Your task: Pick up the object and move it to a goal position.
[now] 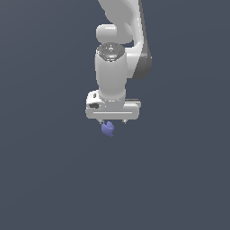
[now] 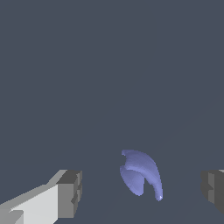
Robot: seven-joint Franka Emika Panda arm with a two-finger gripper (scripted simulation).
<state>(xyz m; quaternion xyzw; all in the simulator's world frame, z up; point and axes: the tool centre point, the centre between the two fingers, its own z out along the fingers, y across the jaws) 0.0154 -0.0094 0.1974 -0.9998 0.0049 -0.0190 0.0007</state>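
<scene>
The surroundings are one plain, flat field of dark slate grey-blue that fills the exterior view from edge to edge, with no seam between floor and wall to be made out. The wrist view shows the same even grey-blue ground, matte and unpatterned. Light is soft and diffuse, with only faint lighter gradations across the surface.

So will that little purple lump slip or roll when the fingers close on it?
Possibly. The purple lump looks curved and irregular, so flat finger pads may meet it unevenly and twist it. It appears rigid and small, probably light. The open gripper straddles it with room on both sides.
</scene>
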